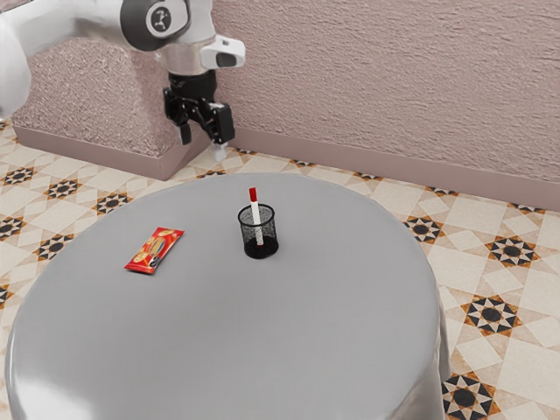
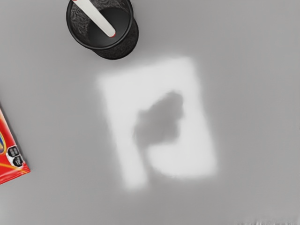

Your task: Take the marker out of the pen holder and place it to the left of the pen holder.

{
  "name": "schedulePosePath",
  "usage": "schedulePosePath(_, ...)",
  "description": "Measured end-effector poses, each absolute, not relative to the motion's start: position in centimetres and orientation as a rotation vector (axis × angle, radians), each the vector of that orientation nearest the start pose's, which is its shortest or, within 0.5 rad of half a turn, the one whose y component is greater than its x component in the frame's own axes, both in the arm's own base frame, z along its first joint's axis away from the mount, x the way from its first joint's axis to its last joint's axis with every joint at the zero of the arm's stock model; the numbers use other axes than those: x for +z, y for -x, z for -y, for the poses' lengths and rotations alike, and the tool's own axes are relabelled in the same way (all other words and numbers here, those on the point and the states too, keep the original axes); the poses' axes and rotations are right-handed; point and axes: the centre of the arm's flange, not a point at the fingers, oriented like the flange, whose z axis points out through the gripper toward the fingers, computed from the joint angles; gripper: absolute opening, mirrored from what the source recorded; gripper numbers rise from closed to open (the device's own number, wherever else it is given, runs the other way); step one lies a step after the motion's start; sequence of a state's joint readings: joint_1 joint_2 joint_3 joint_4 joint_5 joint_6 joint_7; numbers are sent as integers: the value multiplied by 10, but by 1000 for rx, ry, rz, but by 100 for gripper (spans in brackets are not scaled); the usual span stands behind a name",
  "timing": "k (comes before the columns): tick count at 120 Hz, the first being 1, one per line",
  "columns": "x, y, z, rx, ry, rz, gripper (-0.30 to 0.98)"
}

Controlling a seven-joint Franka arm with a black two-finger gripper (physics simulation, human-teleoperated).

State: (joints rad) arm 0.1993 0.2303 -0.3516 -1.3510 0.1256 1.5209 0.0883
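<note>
the marker (image 1: 255,211), probably light, stiff and somewhat slippery, is best gripped by its red end (image 1: 253,194) above the pen holder (image 1: 272,234); the claw (image 1: 202,142) stands wide, empty.

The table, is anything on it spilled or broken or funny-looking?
Nothing looks wrong. The mesh pen holder stands upright, the marker leans inside it, and the red food packet lies flat. The wrist view's pale patch is probably light, not a spill.

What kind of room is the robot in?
Maybe a dining room or kitchen: there's a round table with a gray cloth, a patterned tile floor and a rough pinkish wall. I can't tell which.
</note>
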Motion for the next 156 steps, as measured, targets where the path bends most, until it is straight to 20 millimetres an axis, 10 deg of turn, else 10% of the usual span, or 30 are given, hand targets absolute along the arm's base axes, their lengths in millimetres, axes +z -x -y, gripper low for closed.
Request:
schedulePosePath(64,439,-722,6,222,3197,-235,60)
schedulePosePath(156,361,-784,-27,-167,3257,-27,35)
